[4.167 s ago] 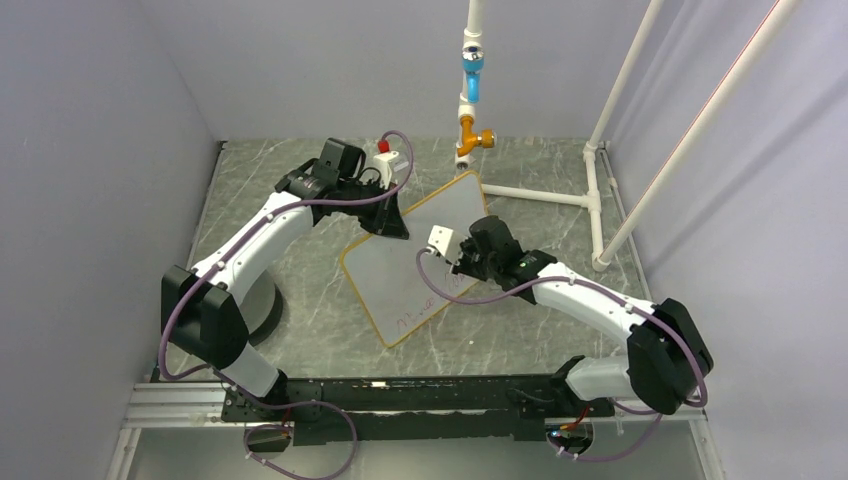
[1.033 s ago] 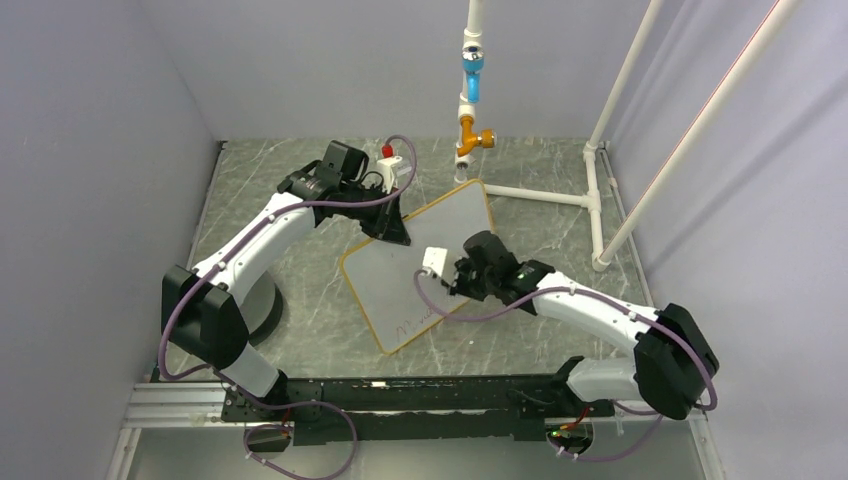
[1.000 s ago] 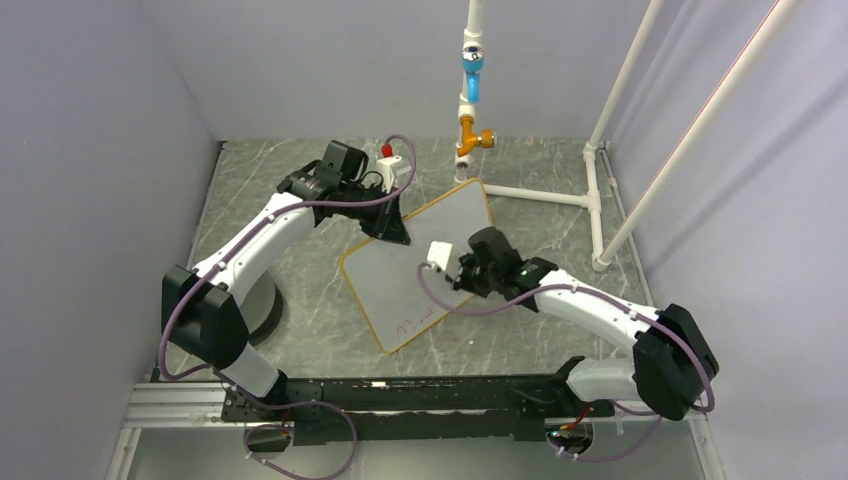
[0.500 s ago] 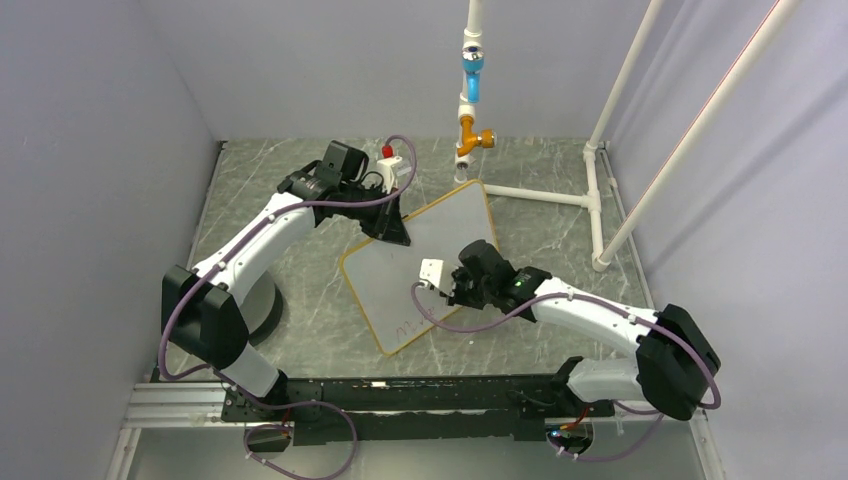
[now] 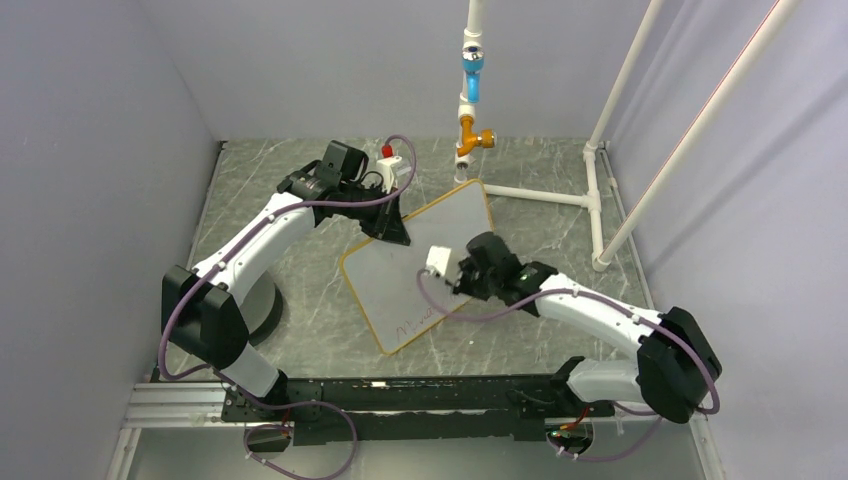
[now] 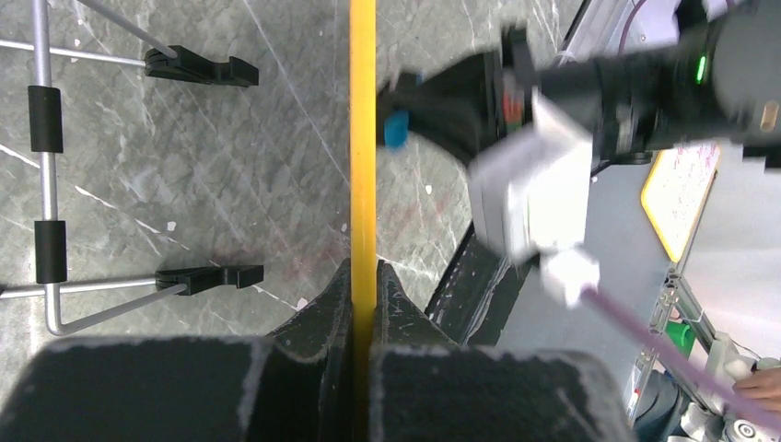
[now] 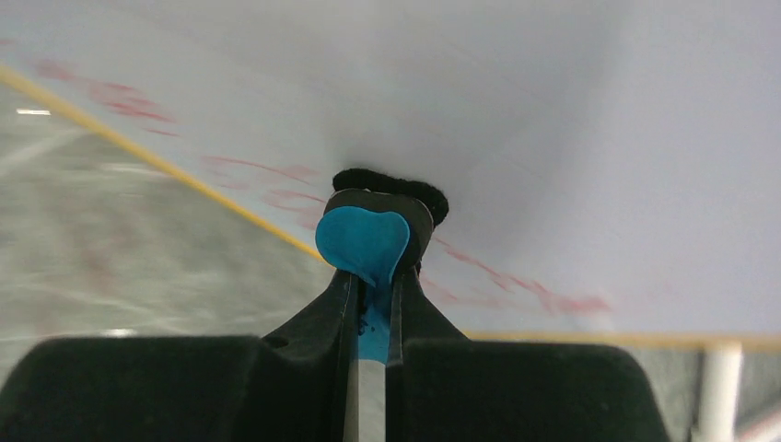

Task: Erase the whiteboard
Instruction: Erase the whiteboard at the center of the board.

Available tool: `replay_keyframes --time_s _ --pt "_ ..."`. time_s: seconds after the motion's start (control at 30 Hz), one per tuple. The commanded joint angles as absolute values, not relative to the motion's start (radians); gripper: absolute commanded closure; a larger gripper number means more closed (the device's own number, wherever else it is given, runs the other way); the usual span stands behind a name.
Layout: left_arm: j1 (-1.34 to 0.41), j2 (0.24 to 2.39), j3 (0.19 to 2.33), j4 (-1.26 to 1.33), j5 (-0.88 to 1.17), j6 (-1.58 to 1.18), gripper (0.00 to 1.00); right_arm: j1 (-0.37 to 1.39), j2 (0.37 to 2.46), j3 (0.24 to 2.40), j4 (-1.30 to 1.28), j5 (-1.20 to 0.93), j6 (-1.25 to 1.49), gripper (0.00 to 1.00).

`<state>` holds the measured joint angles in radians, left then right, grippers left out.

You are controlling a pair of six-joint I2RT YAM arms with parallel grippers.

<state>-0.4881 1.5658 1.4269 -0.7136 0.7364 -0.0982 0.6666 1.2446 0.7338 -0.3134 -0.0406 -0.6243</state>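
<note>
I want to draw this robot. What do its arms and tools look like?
The left arm and right arm are smooth white tubes with chunky black joints. A thin purple cable loops along each. A small white box sits by each wrist. The left tool and right tool are black, with two flat fingers. A tiny green light glows on the right arm.

Glossy whiteboard (image 5: 392,285), matt marbled tabletop (image 5: 545,232)

You're looking at a robotics lab cell: plain grey partition walls (image 5: 100,150), a white pipe frame (image 5: 622,75), and robot arms (image 5: 255,235) bolted along a black rail (image 5: 400,392) on a marble-patterned table (image 5: 300,330).
</note>
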Motion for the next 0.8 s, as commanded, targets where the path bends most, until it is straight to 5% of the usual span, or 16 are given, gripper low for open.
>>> replay_keyframes --time_s 0.0,0.27,0.57,0.77 --pt "-0.495 1.505 1.439 -0.679 0.834 -0.122 1.00 0.788 1.210 0.717 -0.311 -0.085 -0.612 1.00" --pt "-0.495 1.502 1.440 -0.681 0.836 -0.120 1.00 0.542 1.224 0.756 -0.278 -0.033 -0.654 1.00" --pt "-0.496 1.506 1.440 -0.680 0.834 -0.123 1.00 0.827 1.201 0.671 -0.310 -0.040 -0.646 1.00" --pt "-0.494 1.501 1.440 -0.680 0.834 -0.120 1.00 0.668 1.211 0.708 -0.283 0.008 -0.673 1.00"
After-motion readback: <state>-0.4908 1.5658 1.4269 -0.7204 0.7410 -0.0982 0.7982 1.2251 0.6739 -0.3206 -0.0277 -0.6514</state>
